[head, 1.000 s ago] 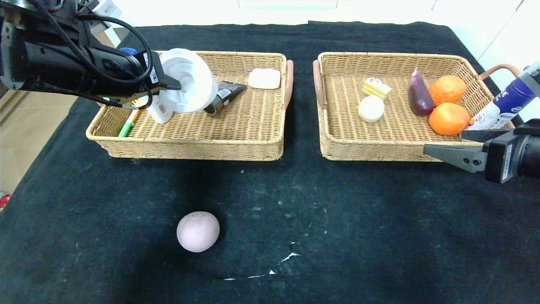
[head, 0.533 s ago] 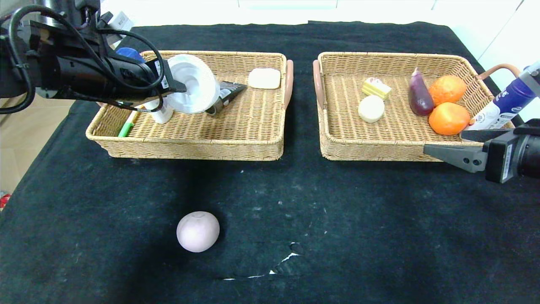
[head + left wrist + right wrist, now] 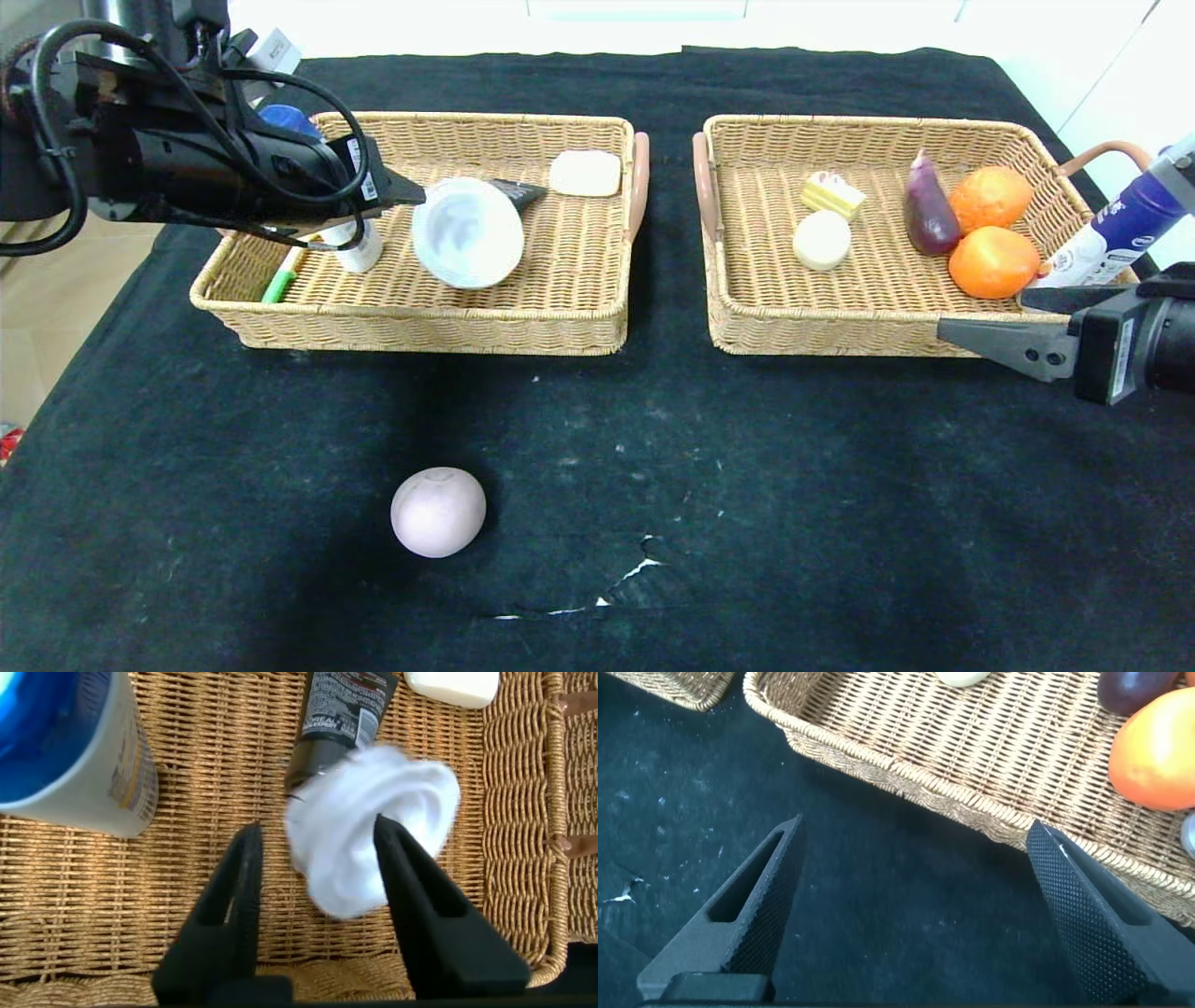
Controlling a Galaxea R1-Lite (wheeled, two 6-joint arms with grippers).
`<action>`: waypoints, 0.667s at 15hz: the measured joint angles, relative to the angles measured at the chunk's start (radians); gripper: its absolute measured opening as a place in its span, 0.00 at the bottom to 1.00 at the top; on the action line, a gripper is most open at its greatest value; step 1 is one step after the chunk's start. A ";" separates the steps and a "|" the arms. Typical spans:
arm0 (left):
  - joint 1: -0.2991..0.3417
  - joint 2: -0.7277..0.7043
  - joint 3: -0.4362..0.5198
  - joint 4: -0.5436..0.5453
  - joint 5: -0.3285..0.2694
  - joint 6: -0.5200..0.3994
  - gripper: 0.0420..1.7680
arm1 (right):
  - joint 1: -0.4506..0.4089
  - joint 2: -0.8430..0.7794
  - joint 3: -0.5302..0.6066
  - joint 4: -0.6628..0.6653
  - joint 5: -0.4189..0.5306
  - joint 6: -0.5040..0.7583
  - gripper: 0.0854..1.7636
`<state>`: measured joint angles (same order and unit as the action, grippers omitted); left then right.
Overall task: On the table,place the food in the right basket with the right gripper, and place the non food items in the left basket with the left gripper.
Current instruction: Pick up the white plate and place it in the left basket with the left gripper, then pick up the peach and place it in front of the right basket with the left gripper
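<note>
Over the left basket [image 3: 420, 331] my left gripper [image 3: 392, 201] [image 3: 318, 829] stands open. The round white dish [image 3: 467, 233] [image 3: 374, 821] is falling into the basket just past the fingertips, partly covering the black tube [image 3: 518, 191] [image 3: 341, 709]. The white bottle with blue cap [image 3: 359, 247] [image 3: 75, 756] stands beside the gripper. A pinkish-mauve bun [image 3: 438, 511] sits on the table [image 3: 747, 485] near the front. The yellow cake slice [image 3: 833, 194] and cream bun [image 3: 822, 240] lie in the right basket [image 3: 822, 336]. My right gripper [image 3: 980, 313] [image 3: 915, 826] hangs open and empty by that basket's front right corner.
A purple eggplant [image 3: 929, 219] and two oranges [image 3: 992, 263] share the right basket. A dark-blue-capped bottle [image 3: 1111, 238] leans at its right edge. The left basket also holds a white bar [image 3: 584, 174] and a green pen [image 3: 278, 285]. The cloth is torn [image 3: 635, 569] near the front.
The left gripper lowered the dish over the left basket, then opened and let it go; the dish is dropping to the right of the fingers. The right arm stayed still.
</note>
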<state>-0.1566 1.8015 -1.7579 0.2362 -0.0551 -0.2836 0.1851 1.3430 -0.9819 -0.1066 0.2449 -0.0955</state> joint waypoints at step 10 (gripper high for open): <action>-0.020 -0.021 0.009 0.014 -0.005 -0.001 0.84 | 0.000 0.001 0.000 0.000 0.000 0.000 0.97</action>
<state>-0.1768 1.7800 -1.7491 0.2500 -0.0604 -0.2843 0.1855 1.3440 -0.9817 -0.1062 0.2449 -0.0957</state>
